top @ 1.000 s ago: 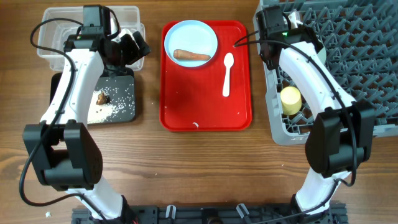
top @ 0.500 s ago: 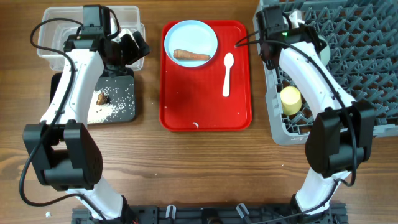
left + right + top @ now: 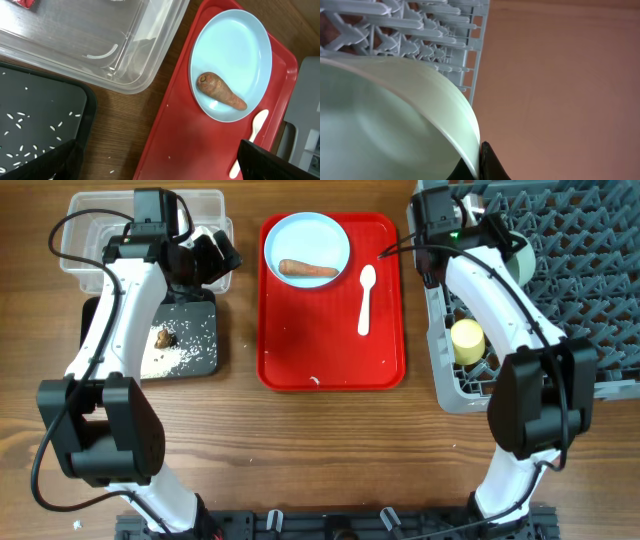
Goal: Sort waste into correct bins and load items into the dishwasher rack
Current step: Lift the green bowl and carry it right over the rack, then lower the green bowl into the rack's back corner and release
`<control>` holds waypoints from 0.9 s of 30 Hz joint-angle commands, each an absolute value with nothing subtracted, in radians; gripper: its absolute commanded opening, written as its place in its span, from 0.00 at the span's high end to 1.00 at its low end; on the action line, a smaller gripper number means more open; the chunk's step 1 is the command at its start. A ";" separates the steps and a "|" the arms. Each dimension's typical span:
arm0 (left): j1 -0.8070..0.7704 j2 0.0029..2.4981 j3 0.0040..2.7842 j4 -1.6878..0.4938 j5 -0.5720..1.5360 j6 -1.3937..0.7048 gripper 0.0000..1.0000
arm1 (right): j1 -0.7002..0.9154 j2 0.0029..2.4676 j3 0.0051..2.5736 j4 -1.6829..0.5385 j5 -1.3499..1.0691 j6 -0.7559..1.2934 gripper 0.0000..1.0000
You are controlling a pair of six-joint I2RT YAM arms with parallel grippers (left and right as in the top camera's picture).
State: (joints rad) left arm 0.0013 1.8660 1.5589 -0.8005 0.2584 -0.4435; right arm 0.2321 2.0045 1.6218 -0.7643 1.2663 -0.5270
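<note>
A light blue plate [image 3: 300, 232] holding an orange carrot piece [image 3: 307, 269] sits on the red tray [image 3: 330, 350], with a white spoon [image 3: 365, 298] beside it. My left gripper [image 3: 205, 255] is open and empty above the near edge of the clear tub [image 3: 90, 235]; its wrist view shows the plate [image 3: 240, 45], carrot [image 3: 221, 91] and spoon [image 3: 250, 140]. My right gripper [image 3: 508, 252] is shut on the rim of a small pale bowl [image 3: 385, 125] over the grey rack [image 3: 570, 290]. A yellow cup [image 3: 466, 340] lies in the rack.
The black tray [image 3: 195, 345] holds a brown lump [image 3: 163, 336] and rice crumbs [image 3: 178, 358]. A red wrapper corner [image 3: 25, 2] shows in the clear tub [image 3: 75, 40]. One white crumb [image 3: 314, 380] lies on the red tray.
The right arm has shifted slightly over the rack with the bowl. The left arm has not moved.
</note>
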 commanded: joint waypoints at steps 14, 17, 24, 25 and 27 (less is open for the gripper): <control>0.005 1.846 1.565 -0.798 0.252 -0.442 0.00 | 0.313 2.046 1.606 -0.753 1.332 -0.603 0.96; 0.005 1.846 1.565 -0.798 0.252 -0.442 0.00 | 0.313 2.055 1.589 -0.760 1.340 -0.614 0.96; 0.005 1.846 1.565 -0.798 0.252 -0.442 0.00 | 0.312 2.074 1.537 -0.736 1.422 -0.629 0.92; 0.005 1.846 1.565 -0.798 0.252 -0.442 0.00 | 0.305 2.074 1.537 -0.691 1.435 -0.660 0.91; 0.005 1.846 1.565 -0.798 0.252 -0.442 0.00 | 0.296 2.074 1.537 -0.627 1.469 -0.723 0.91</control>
